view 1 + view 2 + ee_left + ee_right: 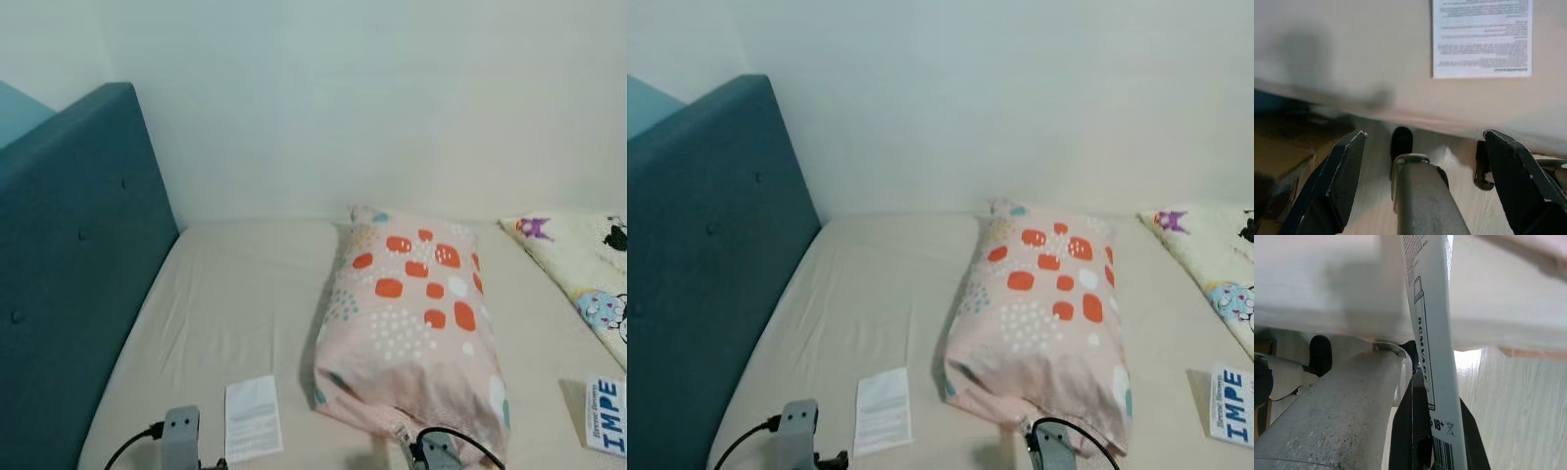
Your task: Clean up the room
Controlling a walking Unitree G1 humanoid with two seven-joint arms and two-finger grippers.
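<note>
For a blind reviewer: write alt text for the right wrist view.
The right gripper is shut on a thin white printed packet, pinched between its black fingers. Text, an "18+" mark and a barcode run along the packet. Behind it are the beige mattress edge and pale wood floor.

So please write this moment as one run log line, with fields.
scene: bed with pillow | left end effector: open, facing paper sheet | right end effector: shut on white tube

White printed tube (1426,347) clamped in right gripper (1422,440); white leaflet (253,418) flat near bed's (235,294) front edge.
</note>
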